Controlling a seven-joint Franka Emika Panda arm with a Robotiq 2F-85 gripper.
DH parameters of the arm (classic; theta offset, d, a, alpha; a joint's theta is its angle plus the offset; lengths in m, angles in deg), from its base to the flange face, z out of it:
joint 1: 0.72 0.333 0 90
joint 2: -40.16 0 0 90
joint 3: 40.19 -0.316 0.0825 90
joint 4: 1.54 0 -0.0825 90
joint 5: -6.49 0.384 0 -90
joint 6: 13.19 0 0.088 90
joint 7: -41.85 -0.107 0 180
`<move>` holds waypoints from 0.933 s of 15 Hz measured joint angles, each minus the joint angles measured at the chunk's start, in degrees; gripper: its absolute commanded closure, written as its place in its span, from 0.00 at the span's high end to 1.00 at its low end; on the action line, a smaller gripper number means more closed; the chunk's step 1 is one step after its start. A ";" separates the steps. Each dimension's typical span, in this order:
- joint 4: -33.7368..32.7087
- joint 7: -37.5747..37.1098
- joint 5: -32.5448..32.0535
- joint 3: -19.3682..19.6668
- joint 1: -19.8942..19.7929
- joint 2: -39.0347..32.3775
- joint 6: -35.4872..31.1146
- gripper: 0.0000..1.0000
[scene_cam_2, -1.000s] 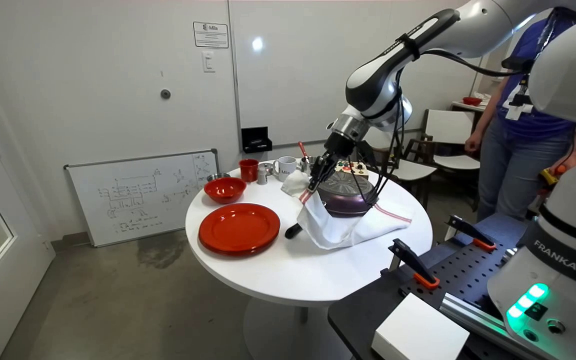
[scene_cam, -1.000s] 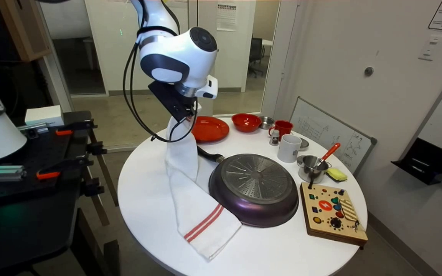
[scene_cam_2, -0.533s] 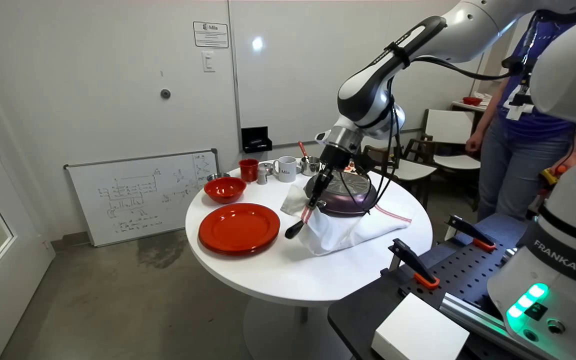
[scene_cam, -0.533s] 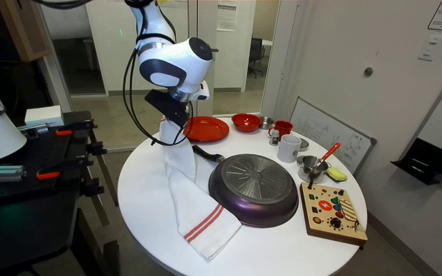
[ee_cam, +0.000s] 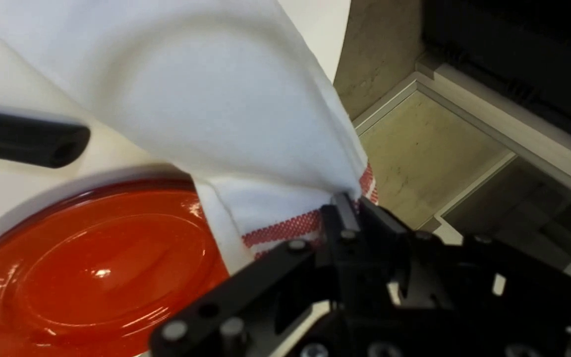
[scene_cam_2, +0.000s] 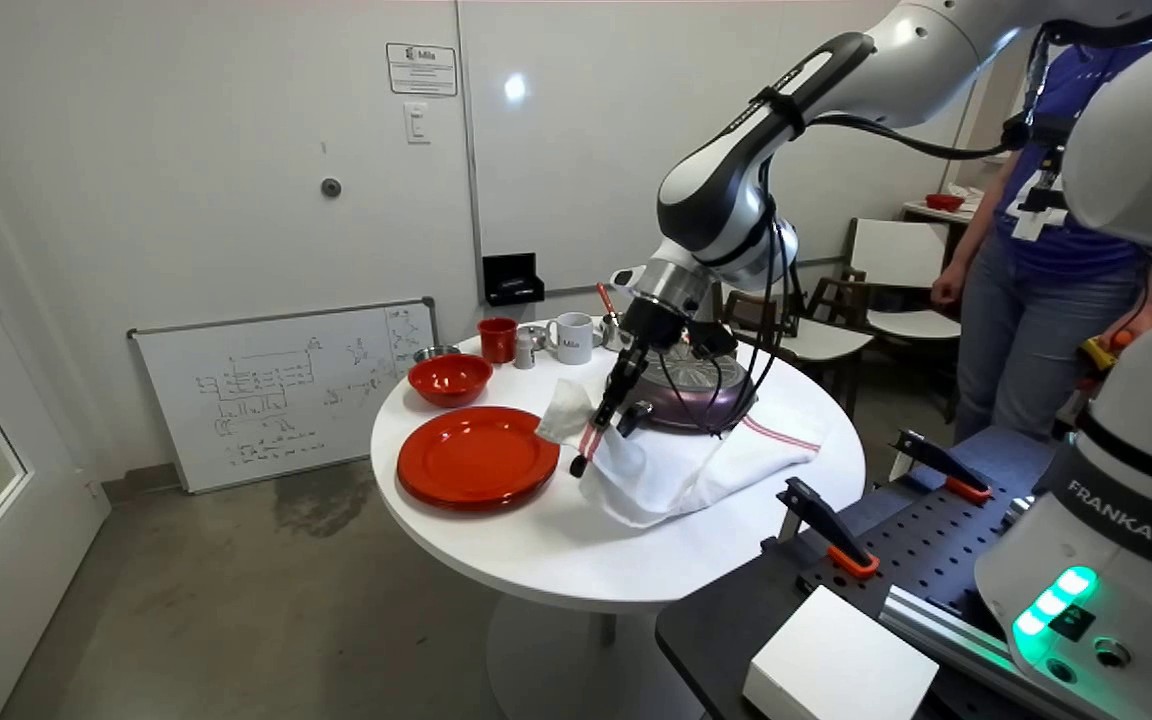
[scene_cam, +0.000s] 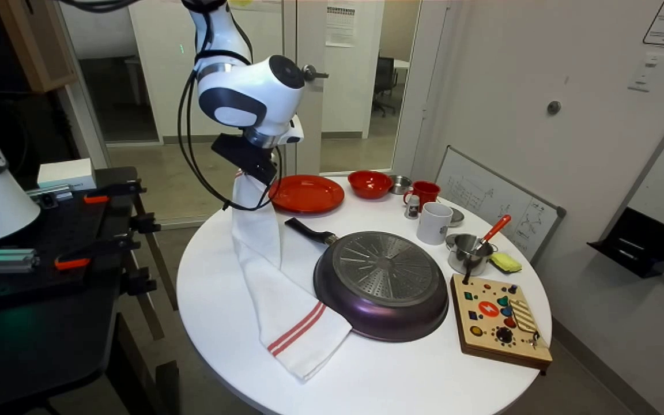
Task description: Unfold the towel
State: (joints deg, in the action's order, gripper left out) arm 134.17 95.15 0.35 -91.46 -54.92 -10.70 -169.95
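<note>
While the gripper is clenched on the white towel by a red-striped end, the towel spreads between ten and eleven o'clock of that grip in the wrist view; a red plate sits between eight and nine, a black handle between nine and ten; in an exterior view the towel slopes down onto the white table, its other striped end lying at eight o'clock of the upturned dark pan, with a red bowl at twelve.
</note>
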 measured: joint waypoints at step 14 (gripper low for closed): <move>2.28 -6.15 -0.05 5.48 9.12 1.53 -15.61 1.00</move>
State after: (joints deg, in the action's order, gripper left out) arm 136.45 89.00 0.30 -85.99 -45.79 -9.17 -185.56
